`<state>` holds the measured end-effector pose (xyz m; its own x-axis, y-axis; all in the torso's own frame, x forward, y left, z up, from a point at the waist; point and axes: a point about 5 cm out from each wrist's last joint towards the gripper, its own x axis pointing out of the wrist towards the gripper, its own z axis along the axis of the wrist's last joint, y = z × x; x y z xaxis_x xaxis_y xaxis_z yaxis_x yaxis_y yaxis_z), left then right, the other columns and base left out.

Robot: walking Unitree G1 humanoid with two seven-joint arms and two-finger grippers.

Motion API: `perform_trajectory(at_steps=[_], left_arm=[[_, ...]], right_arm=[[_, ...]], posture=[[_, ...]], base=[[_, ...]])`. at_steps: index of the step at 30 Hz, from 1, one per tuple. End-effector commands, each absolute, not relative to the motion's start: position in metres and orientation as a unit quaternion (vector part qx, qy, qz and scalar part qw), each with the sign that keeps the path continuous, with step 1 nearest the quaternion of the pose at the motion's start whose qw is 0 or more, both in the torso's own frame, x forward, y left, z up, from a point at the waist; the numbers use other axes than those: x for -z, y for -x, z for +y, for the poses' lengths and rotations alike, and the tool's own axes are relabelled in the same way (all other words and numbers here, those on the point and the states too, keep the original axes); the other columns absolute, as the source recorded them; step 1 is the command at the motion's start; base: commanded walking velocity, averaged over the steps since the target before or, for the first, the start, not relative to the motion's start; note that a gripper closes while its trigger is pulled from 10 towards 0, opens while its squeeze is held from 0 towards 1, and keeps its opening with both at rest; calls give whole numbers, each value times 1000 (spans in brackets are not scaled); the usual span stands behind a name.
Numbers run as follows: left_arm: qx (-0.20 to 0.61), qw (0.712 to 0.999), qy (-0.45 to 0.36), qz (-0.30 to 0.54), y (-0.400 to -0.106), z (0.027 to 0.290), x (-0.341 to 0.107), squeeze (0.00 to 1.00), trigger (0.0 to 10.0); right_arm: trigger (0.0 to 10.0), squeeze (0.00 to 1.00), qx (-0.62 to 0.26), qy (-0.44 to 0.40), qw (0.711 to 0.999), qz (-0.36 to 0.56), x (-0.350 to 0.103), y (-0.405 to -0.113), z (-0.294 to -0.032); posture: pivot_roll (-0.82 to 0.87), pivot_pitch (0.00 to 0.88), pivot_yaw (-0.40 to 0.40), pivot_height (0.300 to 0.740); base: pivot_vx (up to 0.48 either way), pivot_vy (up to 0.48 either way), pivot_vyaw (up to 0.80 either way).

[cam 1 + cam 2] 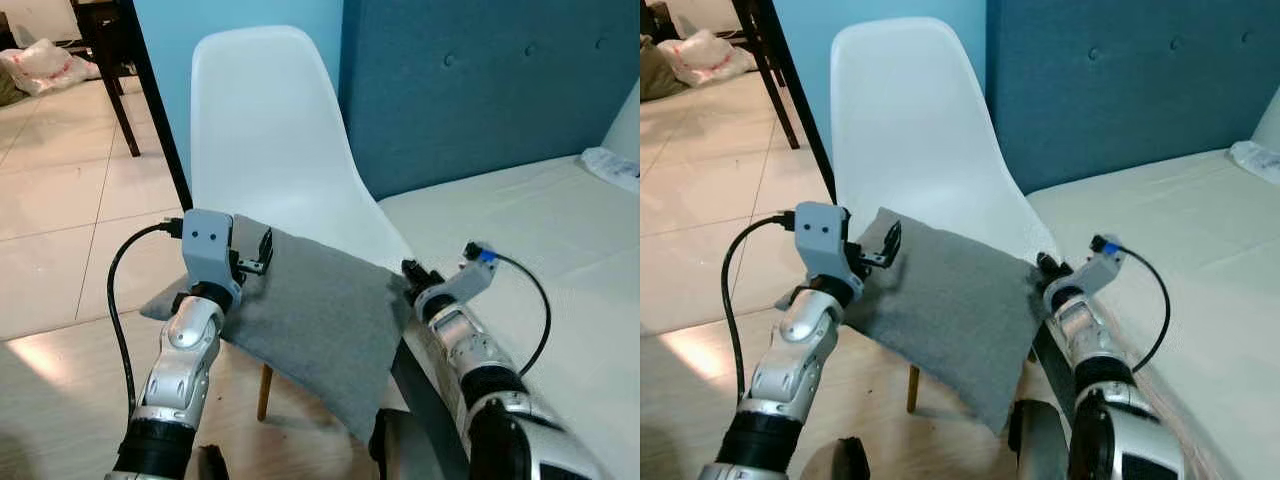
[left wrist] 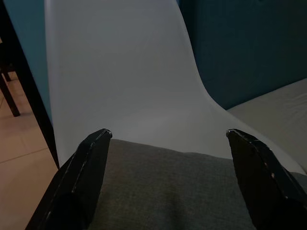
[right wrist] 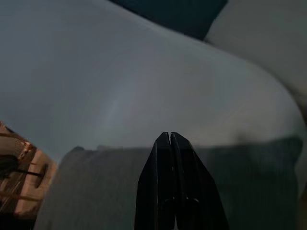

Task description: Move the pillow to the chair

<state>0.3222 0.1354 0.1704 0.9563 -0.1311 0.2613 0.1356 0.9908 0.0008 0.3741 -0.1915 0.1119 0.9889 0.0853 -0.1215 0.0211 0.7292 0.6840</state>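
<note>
1. Left gripper (image 2: pixel 168 143) stands over the far-left part of the grey pillow (image 1: pixel 310 320), its two black fingers (image 2: pixel 79 177) spread wide apart with nothing between them; the left wrist view shows the pillow's fabric beneath and between the fingertips.
2. Right gripper (image 3: pixel 170 136) sits at the pillow's right edge, on the side towards the bed. Its fingers are pressed together to a single point. The right wrist view shows the tip above the grey fabric; whether any cloth is pinched cannot be determined.
3. Grey pillow is tilted over the seat of the white chair (image 1: pixel 270 120). Its near corner overhangs the seat's front edge and droops towards the floor; its left corner projects past the seat's left side.
4. A black cable (image 1: pixel 120 300) loops from the left wrist housing down along the arm; a second black cable (image 1: pixel 540 310) arcs from the right wrist.
5. White chair is a moulded shell type with a wooden leg (image 1: pixel 265 392) visible under the pillow. Its backrest stands upright just beyond the pillow.
6. Bed (image 1: pixel 540 220) with a pale cover lies just beside the chair on the right, backed by a dark blue padded headboard (image 1: pixel 480 90).
7. Dark table legs (image 1: pixel 120 90) stand on the tiled floor (image 1: pixel 60 220) at far left, with a white bag (image 1: pixel 45 65) beyond.
</note>
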Motion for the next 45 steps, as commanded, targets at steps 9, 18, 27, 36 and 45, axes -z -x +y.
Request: perform_trajectory(at_steps=[9, 18, 27, 36, 45], left_arm=[[59, 991, 10, -119, -316, 137, -164, 0, 10000], [66, 991, 10, -114, -316, 135, -163, 0, 10000], [87, 993, 22, -74, -308, 140, -139, 0, 10000], [83, 995, 61, -7, -286, 155, -98, 0, 10000], [51, 991, 118, 43, -266, 167, -66, 0, 10000]], right_arm=[[10000, 325, 128, -196, 962, 139, -84, -354, -236], [10000, 1000, 119, -233, 946, 192, -41, -313, -250], [10000, 1000, -44, -360, 910, 202, -5, -270, -196], [10000, 1000, -95, -458, 866, 174, 5, -242, -180], [10000, 0, -58, -441, 859, 255, 26, -237, -168]], posture=[[9, 124, -22, 533], [-16, 132, -15, 533], [-27, 149, -2, 533], [-6, 160, -4, 533], [2, 168, 1, 533]], base=[[0, 0, 0], [0, 0, 0], [0, 0, 0], [0, 0, 0], [0, 0, 0]])
